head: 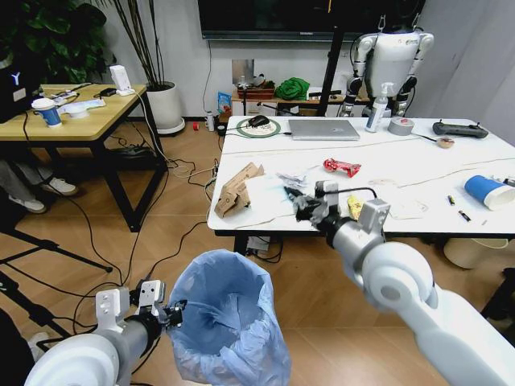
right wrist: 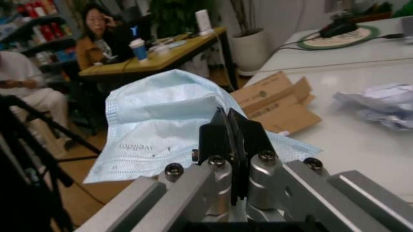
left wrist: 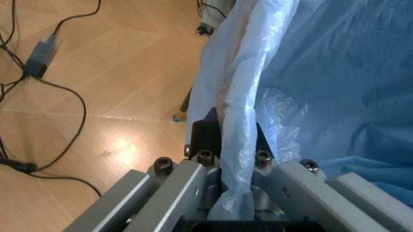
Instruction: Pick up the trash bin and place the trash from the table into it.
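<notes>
The trash bin (head: 229, 322), lined with a crinkled light-blue bag (left wrist: 322, 72), hangs low at the front left. My left gripper (head: 166, 312) is shut on its rim, and the bag's edge is pinched between the fingers (left wrist: 205, 133). My right gripper (head: 302, 201) is over the front edge of the marble table (head: 418, 165), shut on a pale blue face mask (right wrist: 161, 125). A torn cardboard box (head: 239, 189) lies just left of it. Crumpled plastic (head: 294, 178), a red wrapper (head: 342, 167), a yellow wrapper (head: 355, 207) and a blue cup (head: 488, 191) lie on the table.
A laptop (head: 323, 129), tape roll (head: 401, 125), spray bottle (head: 375, 108) and controller (head: 459, 129) sit along the table's far side. A wooden desk (head: 72, 117) stands at left, with cables on the floor between. A cream bin (head: 475, 251) stands under the table at right.
</notes>
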